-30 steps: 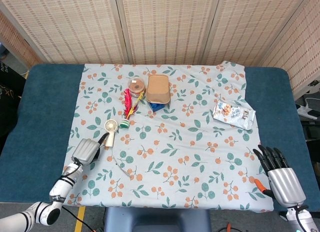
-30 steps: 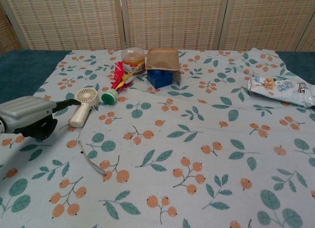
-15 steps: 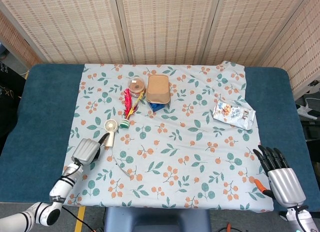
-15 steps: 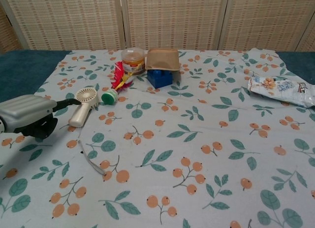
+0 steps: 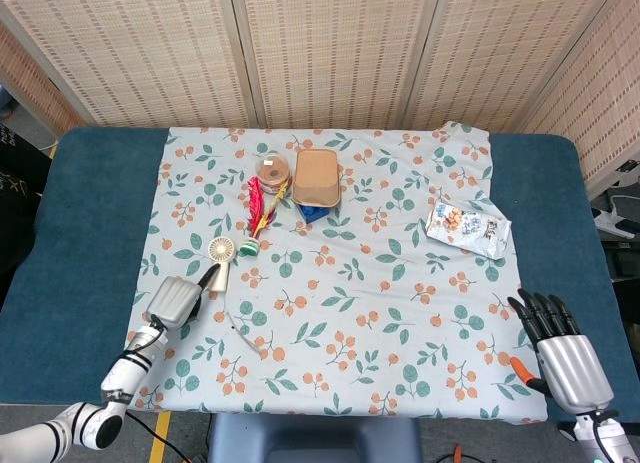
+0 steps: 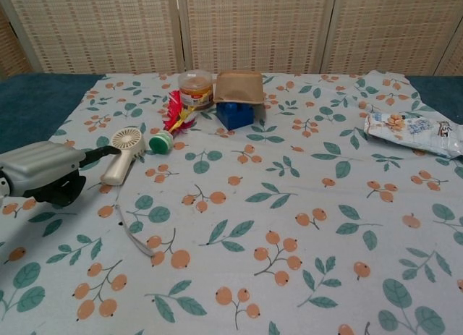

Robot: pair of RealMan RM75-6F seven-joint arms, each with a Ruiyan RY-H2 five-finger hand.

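- Here, left hand [image 5: 178, 300] sits low on the floral cloth [image 5: 400, 283], fingers curled in, grasping nothing, one dark fingertip just short of the handheld fan [image 5: 221, 256].
- Fan lies flat, head toward the shuttlecock [image 5: 258, 205].
- Right hand [image 5: 560, 351] released, fingers spread, at the cloth's near right corner.

Open cloth [image 5: 400, 313] mid-table, handheld fan [image 5: 221, 258] just beside left hand [image 5: 176, 301]
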